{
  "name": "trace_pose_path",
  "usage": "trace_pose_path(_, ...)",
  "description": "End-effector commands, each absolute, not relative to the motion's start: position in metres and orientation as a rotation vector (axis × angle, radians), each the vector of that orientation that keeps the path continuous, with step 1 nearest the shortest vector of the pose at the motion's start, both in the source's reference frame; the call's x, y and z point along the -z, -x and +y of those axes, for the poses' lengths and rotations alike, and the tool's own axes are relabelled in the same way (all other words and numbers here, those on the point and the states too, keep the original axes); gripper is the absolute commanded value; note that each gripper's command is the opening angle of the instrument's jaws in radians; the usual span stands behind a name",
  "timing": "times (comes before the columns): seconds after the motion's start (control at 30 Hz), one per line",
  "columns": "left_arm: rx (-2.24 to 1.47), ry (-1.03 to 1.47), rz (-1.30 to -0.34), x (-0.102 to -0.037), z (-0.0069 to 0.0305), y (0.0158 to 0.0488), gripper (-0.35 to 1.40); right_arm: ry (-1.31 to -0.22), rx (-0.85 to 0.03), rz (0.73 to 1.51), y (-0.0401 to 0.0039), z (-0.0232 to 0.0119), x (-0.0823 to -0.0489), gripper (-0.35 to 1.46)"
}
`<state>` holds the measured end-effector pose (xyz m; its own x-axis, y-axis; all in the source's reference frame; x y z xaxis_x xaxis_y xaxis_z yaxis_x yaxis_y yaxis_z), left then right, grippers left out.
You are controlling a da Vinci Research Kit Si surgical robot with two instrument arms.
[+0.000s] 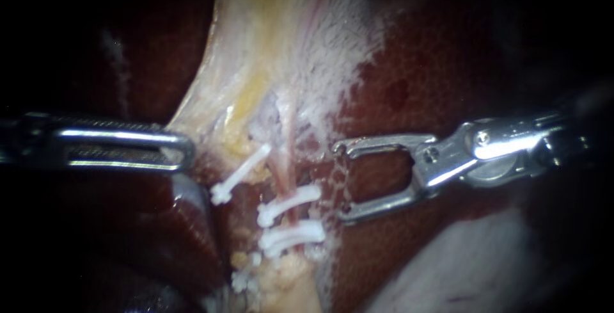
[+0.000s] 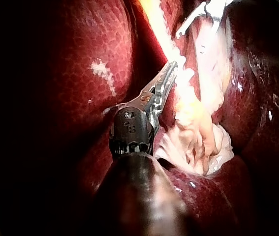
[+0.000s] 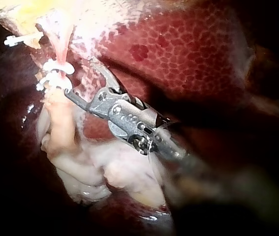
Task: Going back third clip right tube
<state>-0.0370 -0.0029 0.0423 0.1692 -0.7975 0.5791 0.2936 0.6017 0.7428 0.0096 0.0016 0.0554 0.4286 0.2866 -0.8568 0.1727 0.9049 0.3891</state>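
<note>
A: Where does the right tube (image 1: 285, 171) lie from the right instrument (image 1: 342, 183)?
B: Straight ahead of its pincer, just beyond the tips — running crosswise, white clips (image 1: 291, 201) on it. Pincer spread wide, empty, mouth facing the tube.

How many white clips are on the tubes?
3 clear: one slanted clip near the left instrument, a middle clip beside the open right instrument, a lowest clip just under it. The lowest may be two stacked.
</note>
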Motion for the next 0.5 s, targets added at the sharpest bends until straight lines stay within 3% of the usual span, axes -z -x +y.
trace_pose_path(0.03, 0.829, -0.531, -1.155, -0.0423, -0.0029, 0.037, -0.35, -0.456, -0.076, 1.136, -0.0092, 0.0017, -0.055, 0.6)
trace_pose_path(0.5, 0.831, -0.519, -1.154, -0.0447, -0.0026, 0.0367, -0.35, -0.441, -0.08, 1.135, -0.008, 0.0019, -0.0536, 0.6)
